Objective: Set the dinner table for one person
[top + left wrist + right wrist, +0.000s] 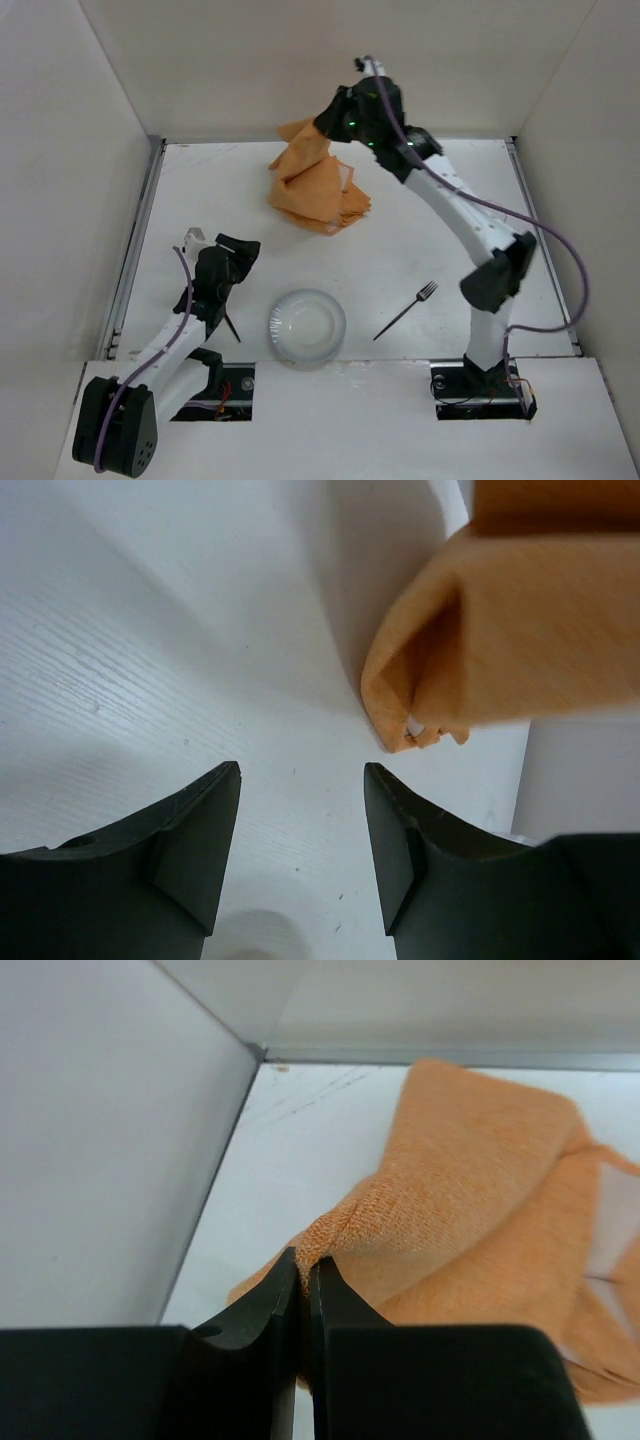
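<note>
An orange cloth placemat (318, 188) hangs crumpled at the back of the dinner table (450, 220), its lower folds resting on the surface. My right gripper (324, 126) is shut on its upper edge and holds it lifted. In the right wrist view the jaws (310, 1260) pinch a fold of the placemat (470, 1190). My left gripper (232, 248) stands open and empty low over the left side of the table. The left wrist view shows its fingers (300, 780) apart over bare white tabletop, with the placemat (520, 630) hanging ahead to the right.
A clear round plate (307, 325) sits near the front middle. To its right a dark fork (407, 308) lies at a slant. A thin dark utensil (232, 325) lies left of the plate beside the left arm. White walls enclose the table.
</note>
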You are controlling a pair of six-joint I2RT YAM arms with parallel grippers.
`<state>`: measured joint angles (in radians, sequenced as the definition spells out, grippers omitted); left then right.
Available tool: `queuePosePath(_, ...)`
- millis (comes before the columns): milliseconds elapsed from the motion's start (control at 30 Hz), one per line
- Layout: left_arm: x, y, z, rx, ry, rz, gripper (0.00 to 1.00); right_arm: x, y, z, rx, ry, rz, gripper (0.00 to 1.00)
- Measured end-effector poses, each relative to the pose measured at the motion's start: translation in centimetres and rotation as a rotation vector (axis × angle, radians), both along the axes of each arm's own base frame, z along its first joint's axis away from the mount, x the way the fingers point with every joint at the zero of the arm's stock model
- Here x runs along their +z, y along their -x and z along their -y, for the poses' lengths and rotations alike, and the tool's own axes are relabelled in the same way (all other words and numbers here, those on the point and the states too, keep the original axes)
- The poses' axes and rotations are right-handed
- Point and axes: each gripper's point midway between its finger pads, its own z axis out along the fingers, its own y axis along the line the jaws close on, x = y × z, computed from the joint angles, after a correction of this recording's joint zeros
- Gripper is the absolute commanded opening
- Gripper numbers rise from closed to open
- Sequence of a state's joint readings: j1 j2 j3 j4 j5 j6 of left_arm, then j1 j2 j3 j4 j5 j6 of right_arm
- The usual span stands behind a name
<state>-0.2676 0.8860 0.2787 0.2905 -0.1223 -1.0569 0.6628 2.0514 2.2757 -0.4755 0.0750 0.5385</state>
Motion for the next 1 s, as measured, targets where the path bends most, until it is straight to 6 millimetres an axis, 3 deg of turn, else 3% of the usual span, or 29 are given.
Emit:
queuePosePath(167,1.0,0.3,1.0,-0.034,0.002,0.018,0.54,10.3,5.3,9.8,-0.092,-0.132,0.189,0.03)
queuePosePath(233,1.7,0.6,2.8,-0.084,0.001,0.03,0.54,12.7,8.0,12.6,-0.121,-0.186,0.272,0.03)
queuePosePath(267,2.0,0.8,3.8,-0.114,0.002,0.033,0.54,12.8,8.9,13.6,-0.134,-0.2,0.293,0.03)
queuePosePath(333,2.3,1.2,6.3,-0.18,-0.01,0.03,0.54,11.4,10.0,15.2,-0.163,-0.218,0.31,0.03)
queuePosePath(400,1.9,1.8,8.6,-0.245,-0.03,0.01,0.56,7.9,9.8,16.8,-0.207,-0.21,0.278,0.03)
queuePosePath(533,-0.2,2.9,12.9,-0.362,-0.081,-0.065,0.59,-3.7,7.1,19.3,-0.306,-0.111,0.08,0.03)
queuePosePath(600,-1.2,3.4,14.5,-0.407,-0.097,-0.093,0.59,-8.0,6.3,19.8,-0.328,-0.07,-0.008,0.03)
queuePosePath(633,-1.4,3.6,15.1,-0.428,-0.104,-0.1,0.59,-9.0,6.2,19.8,-0.33,-0.059,-0.035,0.03)
queuePosePath(733,-0.6,4.3,16.9,-0.49,-0.125,-0.074,0.59,-8.9,6.1,19.5,-0.317,-0.063,-0.034,0.03)
queuePosePath(867,2.2,5.1,19.2,-0.568,-0.195,0.038,0.63,-6.3,5.5,19.0,-0.303,-0.085,0.011,0.04)
queuePosePath(1000,4.7,5.9,19.7,-0.611,-0.248,0.137,0.69,-3.7,5.1,18.6,-0.291,-0.095,0.058,0.04)
